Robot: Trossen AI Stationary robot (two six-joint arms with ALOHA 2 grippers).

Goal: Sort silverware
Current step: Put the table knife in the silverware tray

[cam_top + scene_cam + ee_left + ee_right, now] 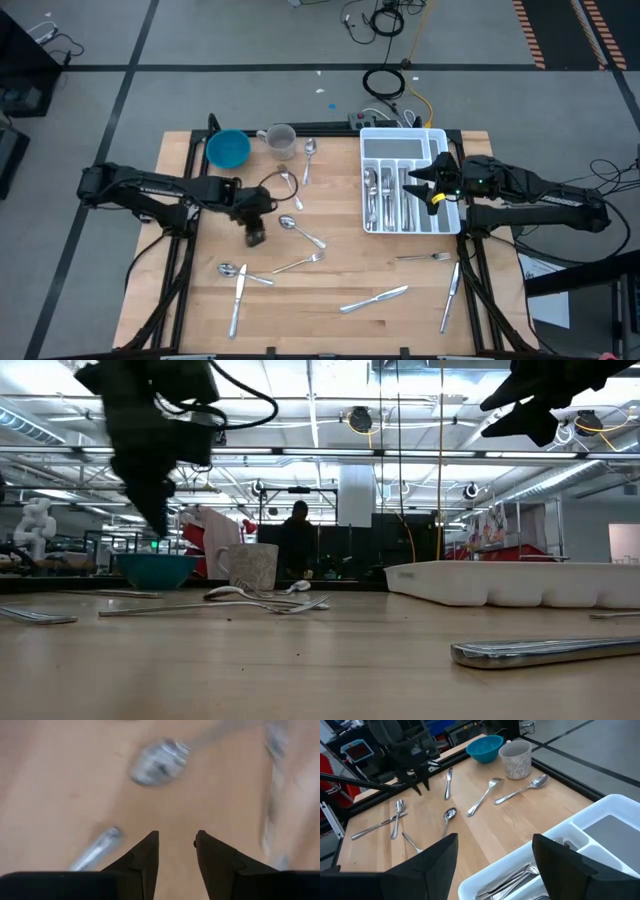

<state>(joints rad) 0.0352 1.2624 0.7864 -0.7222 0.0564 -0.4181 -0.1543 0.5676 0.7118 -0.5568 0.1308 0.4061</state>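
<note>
hovering over the white tray (452, 222), your right gripper (495, 852) has its fingers spread wide and empty; cutlery already lies in the compartments below. your left gripper (176, 845) hangs above the table with its fingers parted, holding nothing, just beside the spoon (288, 223) near the table's middle. more silverware (374, 298) lies scattered across the front of the table. centre that spoon's handle between the left fingers before you lower, come straight down, and close only once both tips bracket the metal
</note>
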